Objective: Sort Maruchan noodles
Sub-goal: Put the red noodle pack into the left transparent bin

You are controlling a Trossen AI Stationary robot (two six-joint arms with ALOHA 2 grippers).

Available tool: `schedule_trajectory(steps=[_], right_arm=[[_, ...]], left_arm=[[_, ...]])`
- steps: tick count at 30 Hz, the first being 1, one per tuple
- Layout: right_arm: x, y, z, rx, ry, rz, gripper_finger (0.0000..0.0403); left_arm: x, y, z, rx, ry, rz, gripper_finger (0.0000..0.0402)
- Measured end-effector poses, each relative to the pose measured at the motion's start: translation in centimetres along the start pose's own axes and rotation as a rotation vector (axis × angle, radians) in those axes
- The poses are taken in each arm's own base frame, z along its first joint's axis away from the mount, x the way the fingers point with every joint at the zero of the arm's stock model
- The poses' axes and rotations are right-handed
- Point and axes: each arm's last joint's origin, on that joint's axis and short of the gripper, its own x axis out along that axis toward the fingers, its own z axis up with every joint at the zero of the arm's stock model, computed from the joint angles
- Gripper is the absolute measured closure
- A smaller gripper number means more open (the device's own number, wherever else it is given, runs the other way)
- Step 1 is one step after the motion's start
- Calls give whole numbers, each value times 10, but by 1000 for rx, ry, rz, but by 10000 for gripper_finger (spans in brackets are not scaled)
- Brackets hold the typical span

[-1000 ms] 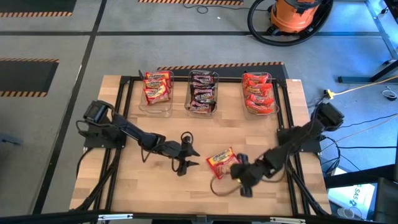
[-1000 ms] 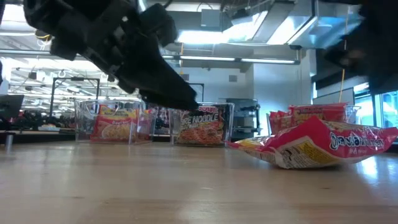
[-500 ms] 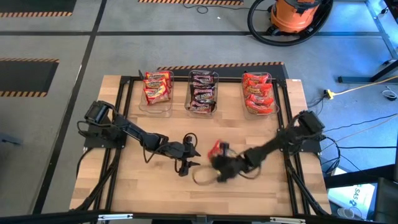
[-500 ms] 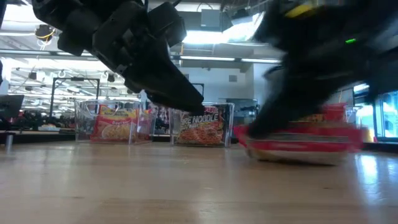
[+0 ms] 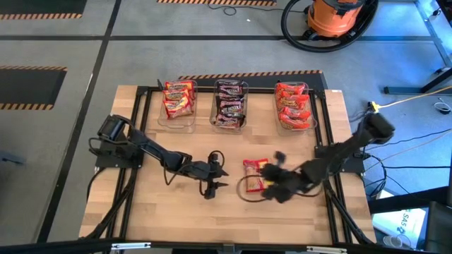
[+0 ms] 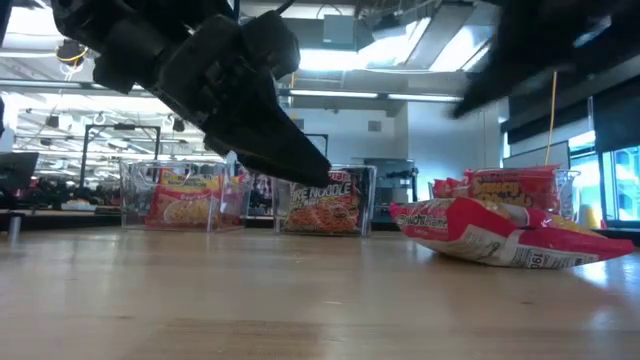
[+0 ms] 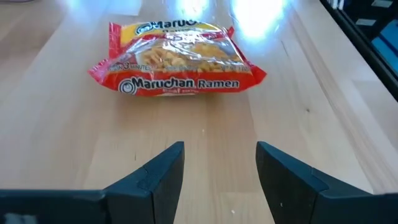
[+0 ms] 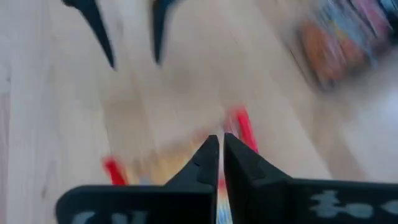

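red-orange packet [image 5: 254, 175] beside right claw [image 5: 277, 185]

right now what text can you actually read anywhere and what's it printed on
"Maruchan Ramen": on the front of the loose red-and-yellow noodle packet lying on the table, seen from the left wrist.
"NOODLE": on the dark packet inside the middle clear tub, low view; the letters before it are hidden.
Print on the packets in the other tubs, and the small print on the loose packet, is too small or blurred to read.
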Motion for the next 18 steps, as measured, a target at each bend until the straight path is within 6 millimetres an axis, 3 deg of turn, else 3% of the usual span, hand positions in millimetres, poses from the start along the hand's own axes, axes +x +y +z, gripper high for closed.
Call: schedule_trajectory(steps=[4,9,14,18], right_arm=[[-22,-15,-42,200,52,13,398],[-25,-30,-82,388,75,100,398],[-17,-35,-100,507,108,182,391],[-13,-40,-110,573,139,180,336]], left_arm=[[5,0,0,-5,-18,-1,209],[16,3,13,-8,-40,-4,209],[22,6,21,22,-22,11,209],[24,9,24,17,-13,24,209]])
